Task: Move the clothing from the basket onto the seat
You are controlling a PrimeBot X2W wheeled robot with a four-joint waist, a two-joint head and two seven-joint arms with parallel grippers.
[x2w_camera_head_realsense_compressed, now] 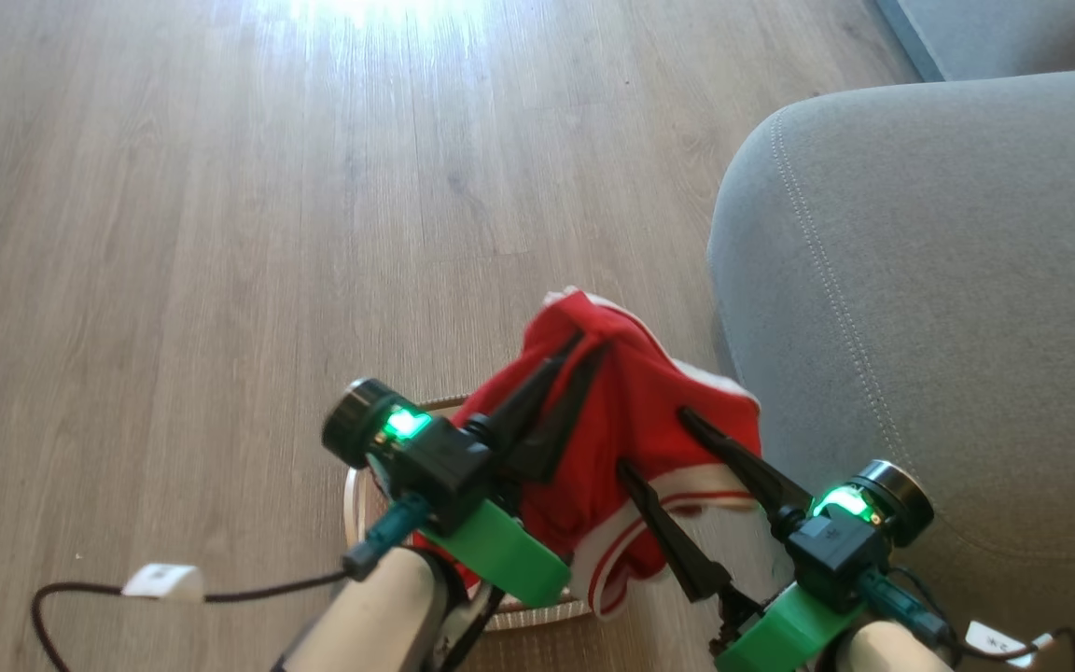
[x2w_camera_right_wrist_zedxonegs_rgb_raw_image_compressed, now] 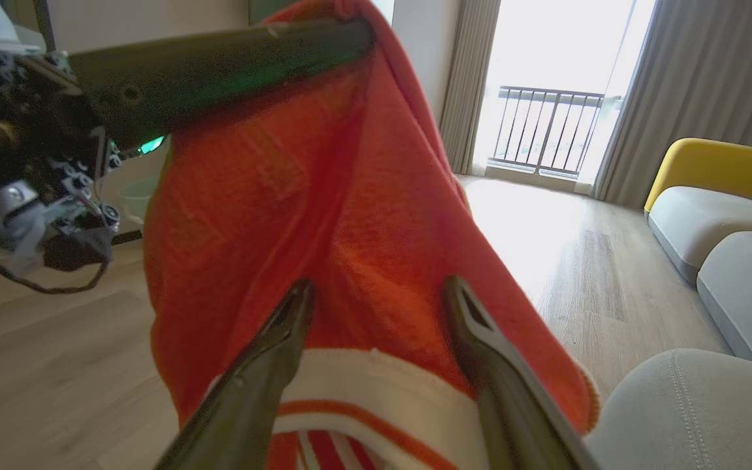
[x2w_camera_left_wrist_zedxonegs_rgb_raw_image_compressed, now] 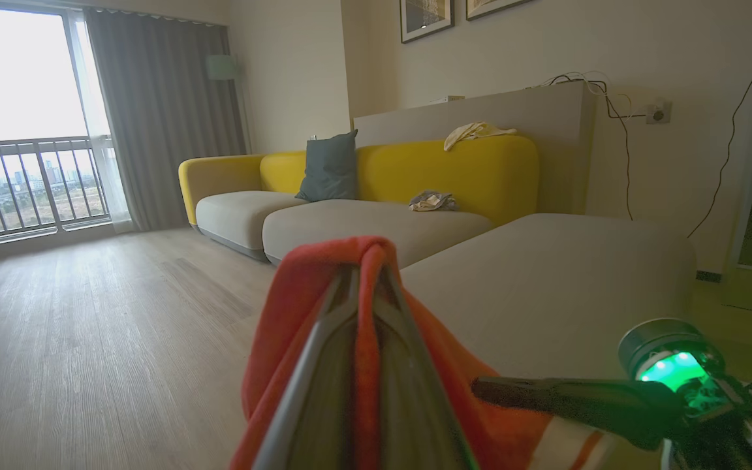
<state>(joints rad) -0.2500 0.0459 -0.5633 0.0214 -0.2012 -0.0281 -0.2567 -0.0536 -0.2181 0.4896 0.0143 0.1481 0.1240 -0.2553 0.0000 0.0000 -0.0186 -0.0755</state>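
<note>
Above the basket [x2w_camera_head_realsense_compressed: 349, 509], the left gripper [x2w_camera_head_realsense_compressed: 591, 343] pinches shut on a fold of red clothing [x2w_camera_head_realsense_compressed: 631, 411], which hangs free; the right gripper [x2w_camera_head_realsense_compressed: 654, 439] gapes wide, gripping nothing. Carry high and rightward, clear of the basket, onto the seat [x2w_camera_head_realsense_compressed: 948, 280].

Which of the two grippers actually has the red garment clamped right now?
The left gripper: its fingers are shut on a fold of the red clothing. The right gripper has its fingers wide apart, gripping nothing.
</note>
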